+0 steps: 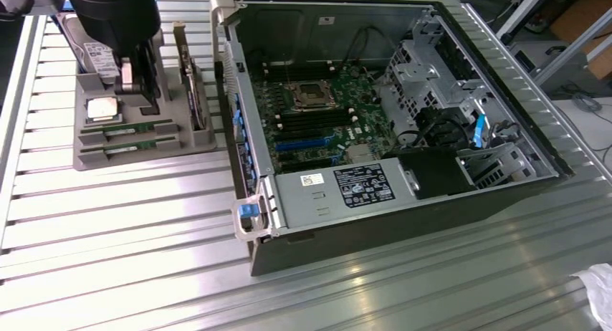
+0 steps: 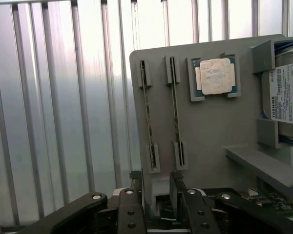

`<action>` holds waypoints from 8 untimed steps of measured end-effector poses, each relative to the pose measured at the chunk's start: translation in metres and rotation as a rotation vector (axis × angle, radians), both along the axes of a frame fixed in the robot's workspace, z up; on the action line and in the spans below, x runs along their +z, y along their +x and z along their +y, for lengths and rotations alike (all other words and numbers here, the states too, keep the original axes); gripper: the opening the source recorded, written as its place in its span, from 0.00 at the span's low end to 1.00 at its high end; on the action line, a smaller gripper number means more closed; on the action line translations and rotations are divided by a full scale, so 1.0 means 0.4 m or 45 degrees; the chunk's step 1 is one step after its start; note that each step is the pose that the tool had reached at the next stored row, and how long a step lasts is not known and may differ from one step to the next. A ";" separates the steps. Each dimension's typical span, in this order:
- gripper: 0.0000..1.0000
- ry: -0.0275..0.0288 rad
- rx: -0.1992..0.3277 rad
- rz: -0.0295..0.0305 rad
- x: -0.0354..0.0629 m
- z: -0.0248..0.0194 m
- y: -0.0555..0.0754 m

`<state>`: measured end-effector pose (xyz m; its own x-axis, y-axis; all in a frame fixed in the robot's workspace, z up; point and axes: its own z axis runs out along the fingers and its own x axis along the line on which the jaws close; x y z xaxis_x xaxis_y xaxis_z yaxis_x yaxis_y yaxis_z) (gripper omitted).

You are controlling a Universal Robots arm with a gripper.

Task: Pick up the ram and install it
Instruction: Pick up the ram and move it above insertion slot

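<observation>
Ribbed metal surface point(image 1: 125, 238) carries everything. The open computer case point(image 1: 402, 223) is the biggest thing on it, and at the exterior view's left is a grey holder tray point(image 2: 210, 131).

Above that tray hangs the hand point(image 2: 156, 195), its jaws only partly open with nothing between them. It touches nothing that can be seen.

The ram point(image 2: 146, 117) stands on edge in a slot near the tray's border, pinned by a small bracket at each end. A second stick point(image 2: 175, 112) like it sits in the neighbouring slot, beside the square processor point(image 2: 216, 76). Which of the two is meant I cannot tell.

In the wrist view both sticks run away from the fingertips point(image 2: 136, 192), just ahead of them and roughly in line with the gap, apart from either finger.

I judge the ram light, stiff and brittle, with chips and contacts that will not bear squeezing. The safest hold looks to be across its flat faces at mid-length on the upper edge, lifted straight out of the brackets.
</observation>
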<state>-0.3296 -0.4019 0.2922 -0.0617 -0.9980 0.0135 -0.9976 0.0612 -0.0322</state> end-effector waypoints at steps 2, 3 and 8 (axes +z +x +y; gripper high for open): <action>0.36 0.0000 0.000 0.0000 -0.002 0.000 0.000; 0.36 0.0000 0.000 0.0000 -0.003 0.000 0.000; 0.36 -0.0001 0.000 0.0001 -0.008 0.000 0.000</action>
